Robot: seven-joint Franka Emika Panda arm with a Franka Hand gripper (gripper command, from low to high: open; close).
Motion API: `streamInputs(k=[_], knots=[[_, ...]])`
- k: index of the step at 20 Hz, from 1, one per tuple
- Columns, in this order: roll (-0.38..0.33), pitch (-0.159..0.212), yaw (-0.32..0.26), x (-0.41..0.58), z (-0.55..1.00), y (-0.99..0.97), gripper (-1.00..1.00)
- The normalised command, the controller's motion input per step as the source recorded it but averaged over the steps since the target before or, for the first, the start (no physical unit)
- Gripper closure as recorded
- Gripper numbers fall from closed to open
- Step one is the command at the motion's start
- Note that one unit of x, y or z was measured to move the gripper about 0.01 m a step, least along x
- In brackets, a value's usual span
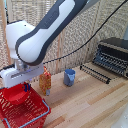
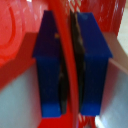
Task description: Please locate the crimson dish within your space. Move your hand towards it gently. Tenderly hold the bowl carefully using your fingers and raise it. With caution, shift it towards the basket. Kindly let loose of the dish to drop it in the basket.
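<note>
The crimson dish (image 1: pixel 17 96) is a glossy red bowl hanging tilted just above the opening of the basket (image 1: pixel 39 118), a red mesh basket with a blue rim at the exterior view's lower left. My hand (image 1: pixel 26 87) is shut on the bowl's rim from above. The wrist view shows the two blue fingers (image 2: pixel 50 60) of my gripper (image 2: pixel 69 62) pinching the thin red rim between them. The bowl's wall (image 2: pixel 15 40) fills one side of that view, and the basket's red mesh (image 2: pixel 102 12) shows behind.
An orange carton (image 1: pixel 45 82) stands right beside the basket, and a blue cup (image 1: pixel 69 76) is a little further to the exterior view's right. A black toaster oven (image 1: pixel 114 54) with a wire rack (image 1: pixel 96 72) occupies the back right of the wooden table (image 1: pixel 90 105).
</note>
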Motion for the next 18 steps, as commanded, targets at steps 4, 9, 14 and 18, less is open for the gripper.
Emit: streamInputs(k=[4, 9, 14, 18], knots=[[0.0, -0.063, 0.046, 0.156, 0.0, 0.04, -1.0], [0.011, -0.047, 0.051, 0.205, 0.6, -0.09, -1.0], [0.059, 0.0, 0.002, 0.252, 0.94, -0.1, -1.0], [0.0, -0.065, -0.024, 0.296, 0.55, 0.0, -1.0]])
